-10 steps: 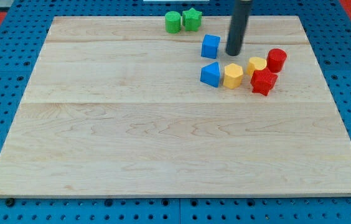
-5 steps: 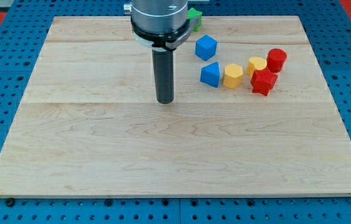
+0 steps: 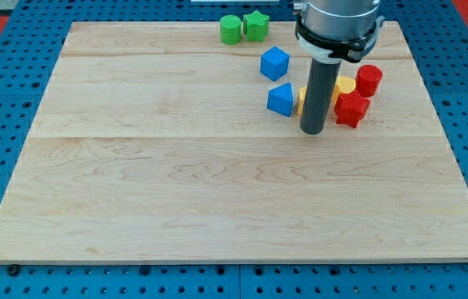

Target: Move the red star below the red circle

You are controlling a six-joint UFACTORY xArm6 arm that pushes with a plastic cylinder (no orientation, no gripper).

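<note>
The red star (image 3: 351, 109) lies on the wooden board (image 3: 217, 183) at the view's right. It sits just below and slightly left of the red circle (image 3: 369, 80), touching or nearly touching it. My tip (image 3: 312, 130) rests on the board just left of and below the red star, a short gap apart. The rod covers most of a yellow hexagon block (image 3: 300, 100). A yellow block (image 3: 344, 85) lies between the rod and the red circle.
A blue block (image 3: 281, 100) lies just left of the rod and a blue cube (image 3: 274, 63) above it. A green circle (image 3: 231, 29) and a green star (image 3: 255, 24) sit near the board's top edge.
My tip swept from beside the blue cube to the board's middle left, then back right to just below the yellow hexagon. The blue cube shifted slightly left and turned. The red blocks stayed put.
</note>
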